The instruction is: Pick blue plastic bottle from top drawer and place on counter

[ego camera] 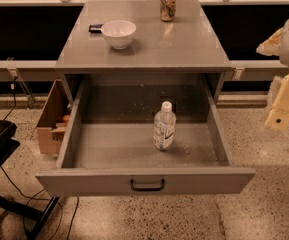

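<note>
In the open top drawer (109, 146), just toward 3 o'clock of its middle, the blue plastic bottle (164, 126) stands upright. The gripper (283, 109) hangs outside at 3 o'clock; it is open. It should probably clear the side wall, grasp below the cap, and lift straight up before heading for the counter (184, 44) at 12 o'clock.

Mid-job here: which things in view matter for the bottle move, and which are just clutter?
Job: blue plastic bottle upright in the open top drawer; counter; gripper at the picture's right edge, apart from the drawer.
Lying about: white bowl and drink can on the counter; cardboard box on the floor.
</note>
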Available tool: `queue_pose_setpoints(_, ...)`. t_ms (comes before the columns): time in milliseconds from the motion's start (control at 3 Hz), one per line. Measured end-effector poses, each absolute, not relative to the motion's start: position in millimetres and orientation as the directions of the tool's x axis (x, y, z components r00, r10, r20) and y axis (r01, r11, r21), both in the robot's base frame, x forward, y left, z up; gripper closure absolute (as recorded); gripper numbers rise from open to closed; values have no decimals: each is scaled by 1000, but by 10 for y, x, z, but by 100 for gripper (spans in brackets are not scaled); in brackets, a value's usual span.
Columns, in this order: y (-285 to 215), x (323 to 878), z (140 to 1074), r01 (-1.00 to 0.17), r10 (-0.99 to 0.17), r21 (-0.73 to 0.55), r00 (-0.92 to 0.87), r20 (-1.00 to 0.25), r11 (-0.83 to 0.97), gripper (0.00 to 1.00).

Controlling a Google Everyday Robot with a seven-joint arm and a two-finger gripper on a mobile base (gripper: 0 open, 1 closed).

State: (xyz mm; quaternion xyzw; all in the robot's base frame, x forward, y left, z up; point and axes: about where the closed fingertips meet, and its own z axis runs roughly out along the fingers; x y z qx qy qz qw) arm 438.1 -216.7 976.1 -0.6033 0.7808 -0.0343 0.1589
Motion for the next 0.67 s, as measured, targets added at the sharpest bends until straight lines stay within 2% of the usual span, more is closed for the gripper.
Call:
queue_pose_setpoints(333,-2162,4397,9746,-930,-951,-246,-221,-217,273,0)
queue_pose_setpoints(667,-2113,4596,9549,-916,-911,-251,-215,-353,314,0)
